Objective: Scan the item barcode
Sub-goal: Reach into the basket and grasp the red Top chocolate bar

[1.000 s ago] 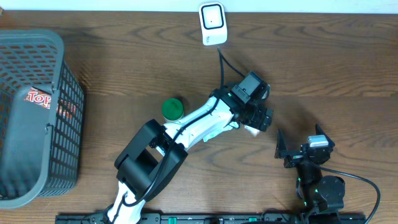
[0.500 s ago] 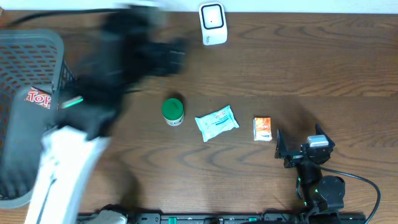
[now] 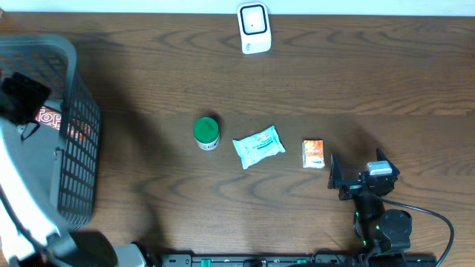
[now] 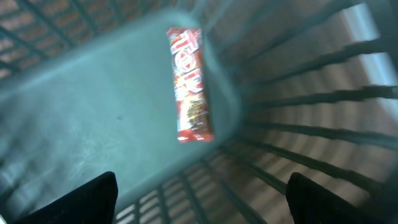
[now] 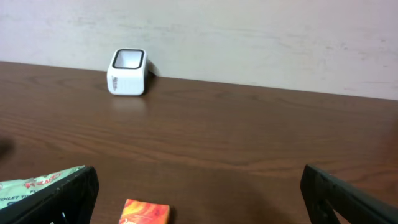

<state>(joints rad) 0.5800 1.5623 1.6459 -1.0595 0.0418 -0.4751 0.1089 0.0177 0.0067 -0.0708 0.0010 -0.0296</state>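
Observation:
The white barcode scanner [image 3: 254, 28] stands at the table's back edge and also shows in the right wrist view [image 5: 129, 71]. A green-lidded jar [image 3: 206, 132], a wipes packet [image 3: 258, 146] and a small orange box [image 3: 313, 153] lie in a row mid-table. My left gripper [image 3: 22, 100] hangs over the grey basket [image 3: 74, 185], open and empty [image 4: 199, 208]. Below it, a red snack bar [image 4: 189, 84] lies on the basket floor. My right gripper [image 3: 358, 178] rests open just right of the orange box [image 5: 144, 213], with nothing between its fingers [image 5: 202, 208].
The mesh basket fills the left edge of the table, its walls rising around the left gripper. The right arm's base [image 3: 386, 230] sits at the front right. A cable loops from the right gripper out to the right and back over the front edge.
My left arm has swung from the table's middle, where it covered the wipes packet and orange box, over to the basket at the far left. The right arm has not moved.

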